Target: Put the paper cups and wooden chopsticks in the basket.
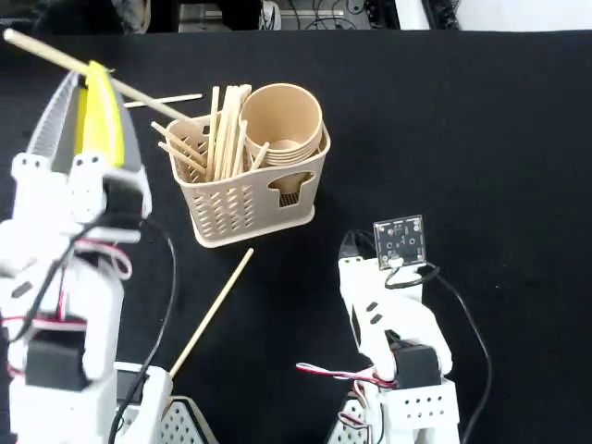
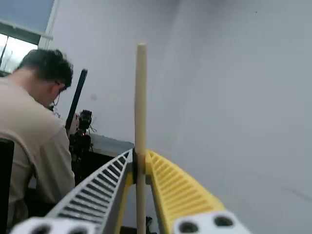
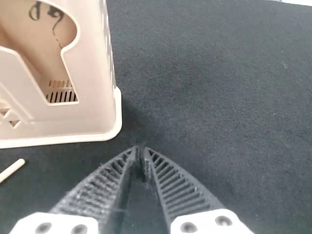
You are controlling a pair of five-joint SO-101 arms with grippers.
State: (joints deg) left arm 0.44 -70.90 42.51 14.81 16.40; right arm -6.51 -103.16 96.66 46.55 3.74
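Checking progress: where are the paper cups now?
High view: the stacked tan paper cups stand inside the beige slotted plastic basket, right side, beside bundled wooden chopsticks.

Left arm (image 1: pixel 55 305): we see white shells and black servo blocks.
Left gripper (image 2: pixel 139 158): one pale grey finger with dark slots and one yellow, both ribbed, on white mounts with screw holes.
Right arm (image 1: pixel 398 333): white shells, with a black servo near the base.
Right gripper (image 3: pixel 139 152): we find two black ribbed fingers on white mounts.
Board (image 1: pixel 400 240): small, black and square.
Cables (image 1: pixel 331 374): red, white and black leads.
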